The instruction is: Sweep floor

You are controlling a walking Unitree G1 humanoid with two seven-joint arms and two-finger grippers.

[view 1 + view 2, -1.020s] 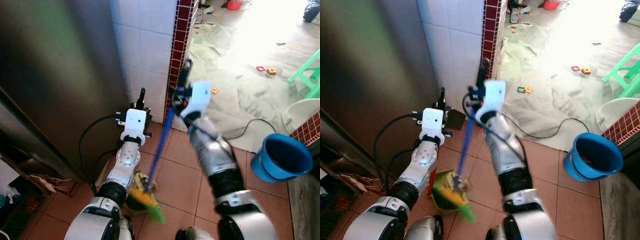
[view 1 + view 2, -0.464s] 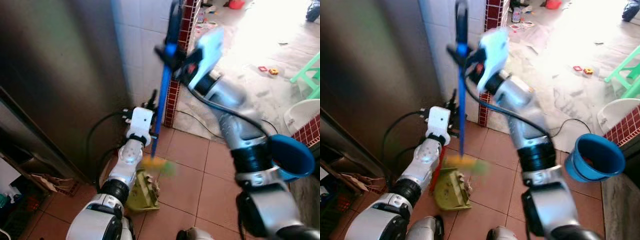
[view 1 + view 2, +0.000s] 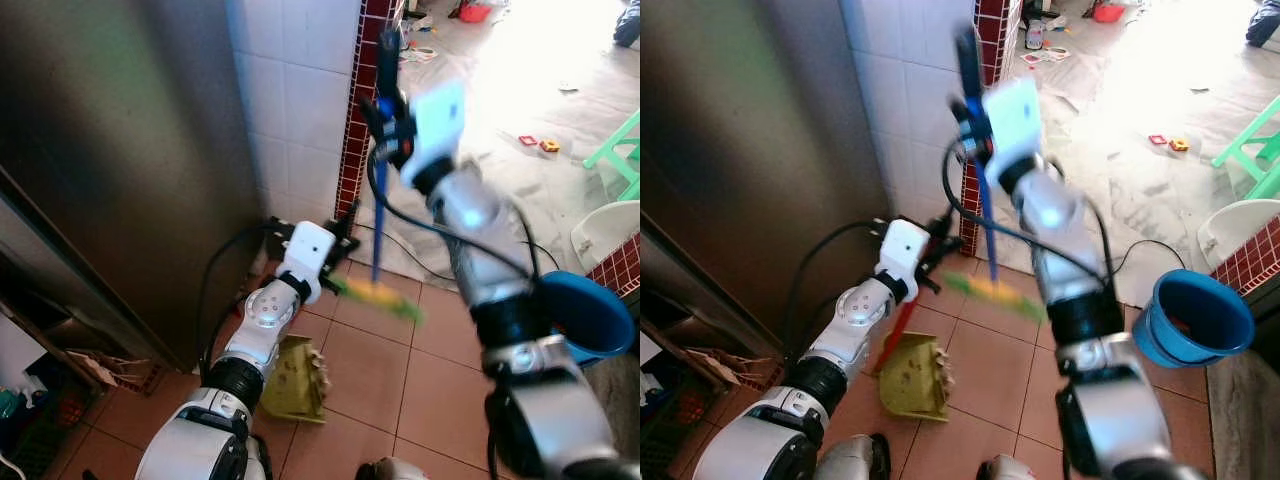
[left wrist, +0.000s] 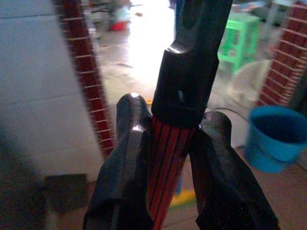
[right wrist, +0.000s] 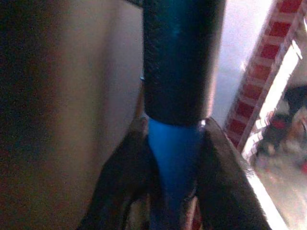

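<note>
Currently the right gripper is pinching the broom just below its black top grip, holding the blue shaft upright by the red brick pillar, its yellow-green bristles hanging over the terracotta floor tiles. The left gripper is clamping the dustpan by its ribbed red handle. Both look light, stiff plastic; the smooth shafts may slip.
</note>
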